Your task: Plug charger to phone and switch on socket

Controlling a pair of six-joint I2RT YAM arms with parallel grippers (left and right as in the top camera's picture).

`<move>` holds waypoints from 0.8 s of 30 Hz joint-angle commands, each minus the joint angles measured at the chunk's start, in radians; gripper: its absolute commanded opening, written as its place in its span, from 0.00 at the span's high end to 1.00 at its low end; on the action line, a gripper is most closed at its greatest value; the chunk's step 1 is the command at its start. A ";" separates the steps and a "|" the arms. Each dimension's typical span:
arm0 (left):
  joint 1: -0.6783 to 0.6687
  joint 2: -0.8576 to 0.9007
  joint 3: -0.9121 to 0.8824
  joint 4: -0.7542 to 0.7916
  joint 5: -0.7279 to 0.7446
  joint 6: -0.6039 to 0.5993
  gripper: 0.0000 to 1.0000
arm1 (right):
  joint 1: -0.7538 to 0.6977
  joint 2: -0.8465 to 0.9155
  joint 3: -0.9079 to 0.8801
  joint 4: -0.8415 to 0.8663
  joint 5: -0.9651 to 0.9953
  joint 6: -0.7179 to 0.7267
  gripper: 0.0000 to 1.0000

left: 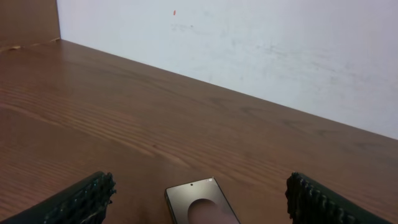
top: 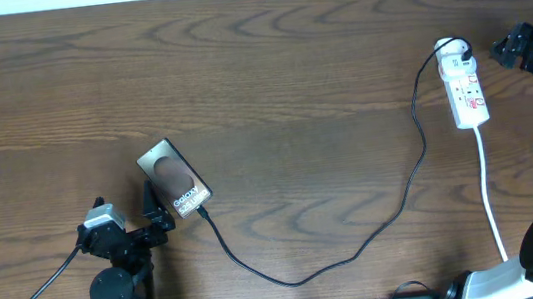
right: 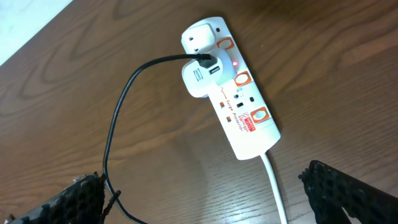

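One phone [top: 173, 178], one black charger [right: 114, 124], one white socket [top: 468, 94]

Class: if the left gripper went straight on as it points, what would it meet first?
Probably nothing close by: the left gripper points almost level and would pass over the phone, though depth is unclear.

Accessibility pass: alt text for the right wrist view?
A white power strip with red markings lies diagonally on a wooden table, a white adapter plugged in and a thin black cable curving away from it toward the lower left. The right arm's fingers sit spread at the bottom corners, holding nothing.
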 commanded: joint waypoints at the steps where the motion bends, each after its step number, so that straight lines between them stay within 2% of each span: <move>1: 0.003 -0.006 -0.010 -0.050 -0.013 0.006 0.09 | 0.003 -0.009 0.002 0.000 -0.006 0.010 0.01; 19: 0.003 -0.006 -0.010 -0.050 -0.013 0.006 0.09 | 0.003 -0.006 0.001 0.010 -0.004 0.013 0.01; 24: 0.003 -0.006 -0.010 -0.050 -0.013 0.006 0.09 | 0.048 -0.011 -0.031 0.085 -0.006 0.116 0.01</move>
